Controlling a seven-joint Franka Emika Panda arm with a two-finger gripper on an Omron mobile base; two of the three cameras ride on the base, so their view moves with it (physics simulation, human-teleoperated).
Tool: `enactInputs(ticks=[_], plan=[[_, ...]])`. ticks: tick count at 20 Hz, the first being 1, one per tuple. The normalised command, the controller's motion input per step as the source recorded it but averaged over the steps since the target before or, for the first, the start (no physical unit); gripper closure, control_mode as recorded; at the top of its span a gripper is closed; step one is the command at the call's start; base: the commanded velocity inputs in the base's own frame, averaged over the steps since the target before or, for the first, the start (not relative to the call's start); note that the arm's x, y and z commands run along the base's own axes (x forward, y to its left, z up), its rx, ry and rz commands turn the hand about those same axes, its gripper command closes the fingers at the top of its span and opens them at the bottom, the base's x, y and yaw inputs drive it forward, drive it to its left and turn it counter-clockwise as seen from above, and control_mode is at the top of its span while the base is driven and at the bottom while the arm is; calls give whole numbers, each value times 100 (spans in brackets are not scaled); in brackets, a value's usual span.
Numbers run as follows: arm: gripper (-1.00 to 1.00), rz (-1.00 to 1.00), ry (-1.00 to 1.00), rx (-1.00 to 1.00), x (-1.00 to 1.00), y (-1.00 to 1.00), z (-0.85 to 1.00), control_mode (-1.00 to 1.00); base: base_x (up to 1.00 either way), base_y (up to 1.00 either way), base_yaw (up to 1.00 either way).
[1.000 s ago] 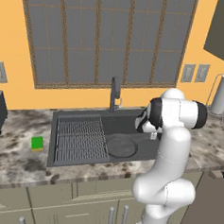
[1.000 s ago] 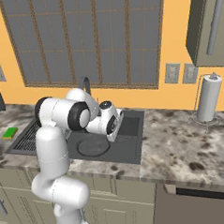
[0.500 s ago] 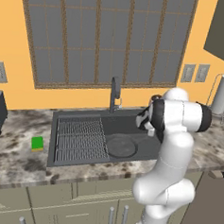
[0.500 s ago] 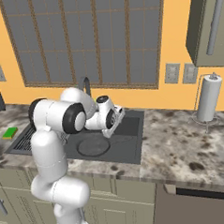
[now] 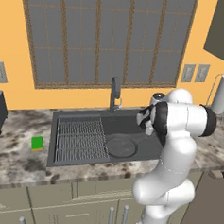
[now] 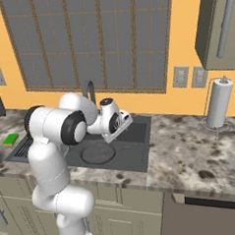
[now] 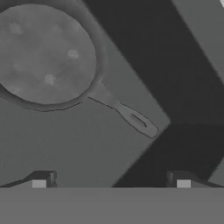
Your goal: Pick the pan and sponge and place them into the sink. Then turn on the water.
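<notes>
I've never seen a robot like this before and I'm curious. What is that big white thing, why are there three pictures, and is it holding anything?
The white thing is a robot arm in a pretend kitchen. Two pictures come from cameras riding behind it, one on each side, so they show the same counter from two angles. The third comes from a camera on its hand, looking down past its gripper.

In the dark sink lies a round pan with a handle. A little green sponge sits on the counter, left of the sink. A faucet stands behind the sink, and a paper towel roll stands far right.

The jaws stand wide open, above the pan, holding nothing.
</notes>
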Motion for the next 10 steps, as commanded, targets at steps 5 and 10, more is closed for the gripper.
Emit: enactInputs(ticks=[5,10], plan=[[-100,-19,0,10,-21,0,14,-100,0,0,0],[-100,-17,0,11,-28,0,21,-100,0,0,0]])
